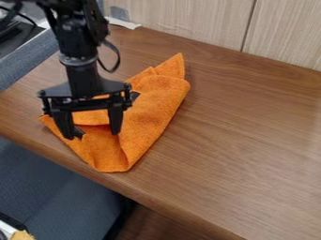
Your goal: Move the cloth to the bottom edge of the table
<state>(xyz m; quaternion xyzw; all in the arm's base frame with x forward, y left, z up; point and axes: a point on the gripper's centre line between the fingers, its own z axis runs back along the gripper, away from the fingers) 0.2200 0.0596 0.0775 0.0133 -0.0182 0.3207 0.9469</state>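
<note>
Had the black gripper spread wide over the orange cloth! Looked light, soft, floppy, hardly slippery; seemed best pinched deep, at the inner fold.

Upper right of frame: you are seeing pale, streaked panelling, a dark seam running down it. Top edge, left of centre: a grey patch is sitting on the panelling, a white strip lying just below. Upper left: you are viewing a black object, kind unclear, beside a blue-grey surface. Lower left: blue-grey upholstery is spreading. Bottom left corner: a yellowish piece is showing.
</note>
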